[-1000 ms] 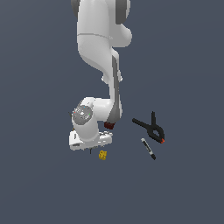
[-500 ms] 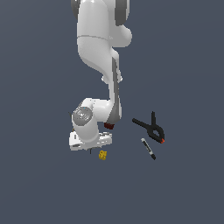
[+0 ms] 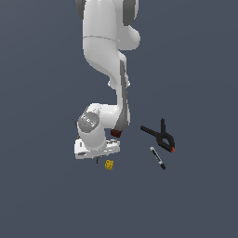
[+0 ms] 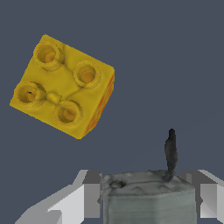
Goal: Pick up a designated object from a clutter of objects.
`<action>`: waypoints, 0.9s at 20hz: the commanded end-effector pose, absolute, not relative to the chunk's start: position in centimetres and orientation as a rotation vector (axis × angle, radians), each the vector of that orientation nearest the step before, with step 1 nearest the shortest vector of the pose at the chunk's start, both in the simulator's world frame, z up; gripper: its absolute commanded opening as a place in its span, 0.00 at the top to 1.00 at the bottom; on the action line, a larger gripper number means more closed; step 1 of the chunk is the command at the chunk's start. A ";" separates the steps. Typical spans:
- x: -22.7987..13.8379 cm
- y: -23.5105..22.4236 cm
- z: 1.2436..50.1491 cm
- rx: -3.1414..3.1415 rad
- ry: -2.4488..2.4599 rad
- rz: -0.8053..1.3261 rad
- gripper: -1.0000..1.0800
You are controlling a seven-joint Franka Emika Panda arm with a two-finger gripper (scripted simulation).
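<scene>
Gripper (image 4: 146, 199) has its two pale fingers (image 4: 83, 197) flanking the small grey boxy item (image 4: 148, 199), jaws either side of it and looking pressed against its walls (real contact can't be confirmed), thin dark stem (image 4: 170, 151) poking up at 12 o'clock. Likely light and rigid, best taken across the flat side walls, not the stem. Yellow block (image 4: 61, 85) at 10 o'clock from it, apart; exterior view: black spring clamp (image 3: 160, 135) and black marker (image 3: 157, 158) off at 3 o'clock.
</scene>
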State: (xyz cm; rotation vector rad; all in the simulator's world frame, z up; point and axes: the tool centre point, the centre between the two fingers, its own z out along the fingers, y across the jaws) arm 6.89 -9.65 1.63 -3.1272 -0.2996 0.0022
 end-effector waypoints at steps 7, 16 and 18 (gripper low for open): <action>5.5 -7.1 4.2 -3.127 -0.301 0.000 1.00; 2.2 -1.6 9.9 -3.128 -0.301 0.000 1.00; 1.3 -0.1 11.4 -3.128 -0.301 0.000 1.00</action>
